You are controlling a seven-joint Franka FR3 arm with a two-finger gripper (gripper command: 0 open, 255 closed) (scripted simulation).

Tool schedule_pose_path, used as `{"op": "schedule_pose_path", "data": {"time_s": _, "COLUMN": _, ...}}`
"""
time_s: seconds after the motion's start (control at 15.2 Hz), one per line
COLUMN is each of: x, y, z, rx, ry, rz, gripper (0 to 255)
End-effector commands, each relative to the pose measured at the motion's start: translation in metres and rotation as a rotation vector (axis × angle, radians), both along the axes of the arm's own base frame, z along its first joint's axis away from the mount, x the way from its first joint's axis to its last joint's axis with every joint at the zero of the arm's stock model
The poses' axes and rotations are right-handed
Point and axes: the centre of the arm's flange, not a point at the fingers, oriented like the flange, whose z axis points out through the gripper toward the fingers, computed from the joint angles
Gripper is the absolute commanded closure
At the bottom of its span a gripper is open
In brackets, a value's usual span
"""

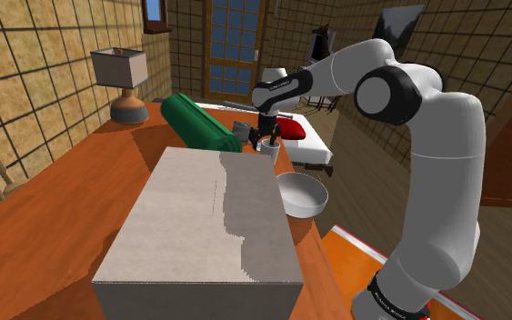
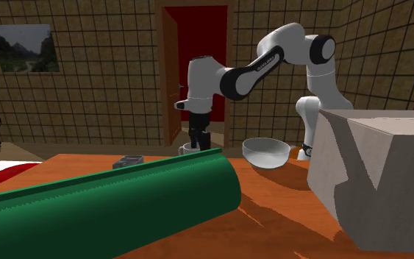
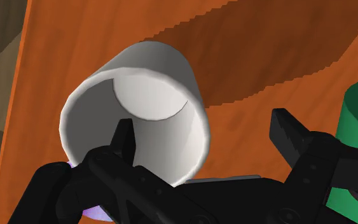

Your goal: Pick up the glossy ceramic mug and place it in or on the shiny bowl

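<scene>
A plain white mug stands upright on the orange wooden table, its mouth facing the wrist camera. My black gripper is open, lowered over the mug: one finger reaches inside the rim and the other hangs outside the wall. Neither finger presses the wall. In the shoulder view the gripper hides only the top of the mug. The shiny white bowl rests near the table's edge, closer to the stand. In the second exterior view the mug sits left of the bowl, under the gripper.
A large grey box fills the table's near part. A green roll lies beside the mug, with a small dark grey block between them. A lamp stands at the far corner. The table's edge runs just past the bowl.
</scene>
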Motion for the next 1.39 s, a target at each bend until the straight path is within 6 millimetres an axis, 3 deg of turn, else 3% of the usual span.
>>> {"op": "schedule_pose_path", "data": {"time_s": 0.0, "x": 0.0001, "y": -0.0016, "z": -0.0113, "rx": 0.0, "ry": 0.0, "rz": 0.0, "gripper": 0}}
{"op": "schedule_pose_path", "data": {"time_s": 0.13, "x": 0.0001, "y": -0.0021, "z": -0.0196, "rx": 0.0, "ry": 0.0, "rz": 0.0, "gripper": 0}}
{"op": "schedule_pose_path", "data": {"time_s": 0.59, "x": 0.0002, "y": -0.0021, "z": -0.0196, "rx": 0.0, "ry": 0.0, "rz": 0.0, "gripper": 0}}
{"op": "schedule_pose_path", "data": {"time_s": 0.66, "x": 0.0002, "y": -0.0021, "z": -0.0196, "rx": 0.0, "ry": 0.0, "rz": 0.0, "gripper": 255}}
{"op": "schedule_pose_path", "data": {"time_s": 1.32, "x": 0.0002, "y": -0.0021, "z": -0.0144, "rx": 0.0, "ry": 0.0, "rz": 0.0, "gripper": 255}}
